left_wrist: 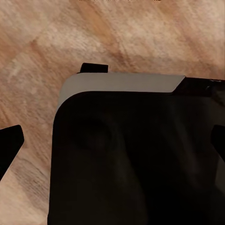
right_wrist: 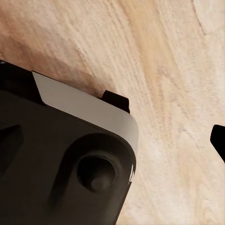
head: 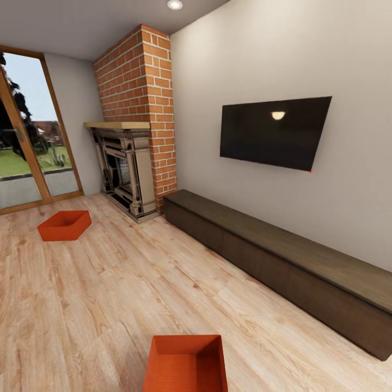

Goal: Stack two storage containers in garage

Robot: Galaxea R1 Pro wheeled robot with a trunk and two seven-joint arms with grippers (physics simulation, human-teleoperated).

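Note:
Two orange-red storage containers lie on the light wood-plank flooring of the living room. The near container [head: 186, 363] is at the bottom centre of the head view, cut off by the picture's edge. The far container [head: 65, 225] rests in front of the fireplace [head: 126, 169], close to the glass door. Both are empty. In the left wrist view, my left gripper [left_wrist: 112, 145] stands open, its black fingertips [left_wrist: 9, 143] at the two sides of the picture, nothing between them. In the right wrist view, one black fingertip [right_wrist: 219, 140] shows at the edge, spread wide over bare wood.
A long low dark-brown cabinet [head: 283, 256] runs along the right wall under a black TV [head: 274, 132]. The red-brick chimney [head: 144, 98] stands at the back, a glass door [head: 27, 136] at far left. The robot's dark base [left_wrist: 131, 159] sits below both wrists.

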